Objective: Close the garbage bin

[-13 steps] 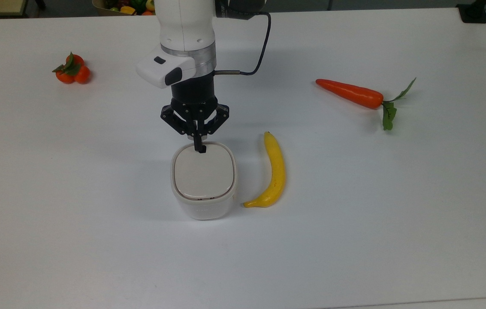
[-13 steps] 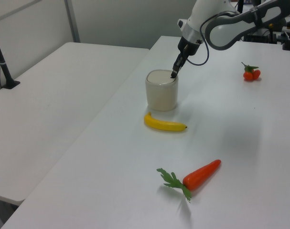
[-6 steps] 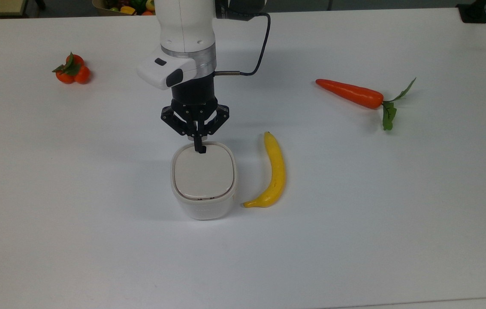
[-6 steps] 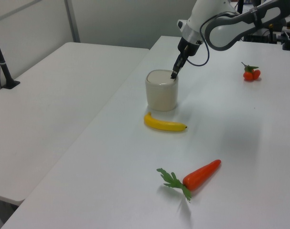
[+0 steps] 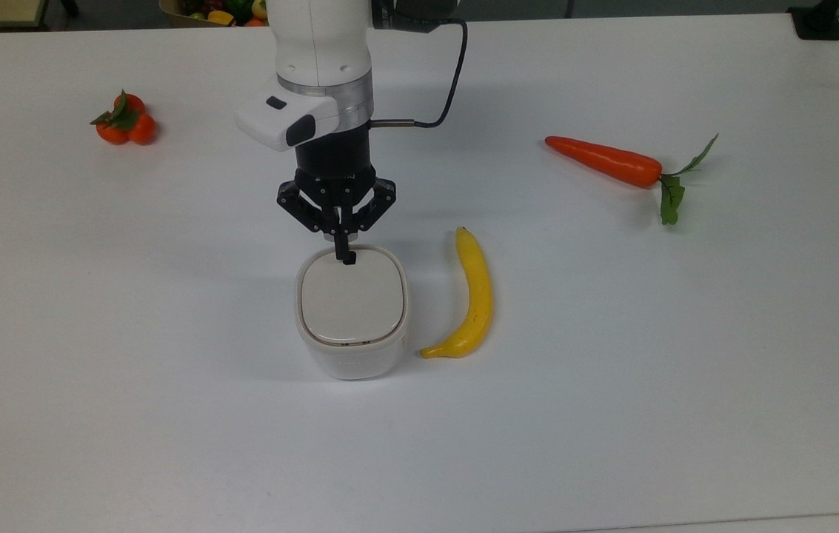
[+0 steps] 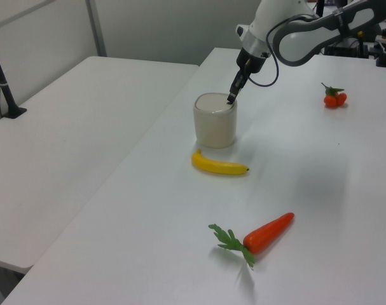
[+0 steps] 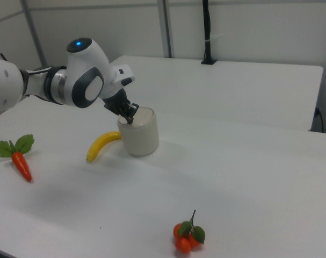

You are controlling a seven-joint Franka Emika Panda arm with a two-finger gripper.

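Top view, nearest first: the small white plastic garbage bin (image 5: pixel 351 314) with its beige lid lying flat on the rim stands mid-table on the white tabletop (image 5: pixel 612 370). Just beside it, on the top view's right, lies the curved yellow toy banana (image 5: pixel 472 296), not touching. At the bin's far edge the black two-finger gripper (image 5: pixel 345 255) points down, its fingers pressed together with nothing between them, the tip at the lid's rear rim. Beyond that rises the white robot arm (image 5: pixel 321 52) with a black cable. Farther out, well apart, the orange toy carrot with green leaves (image 5: pixel 612 163) sits on the top view's right, a cluster of small orange tomatoes (image 5: pixel 124 124) on the top view's left.
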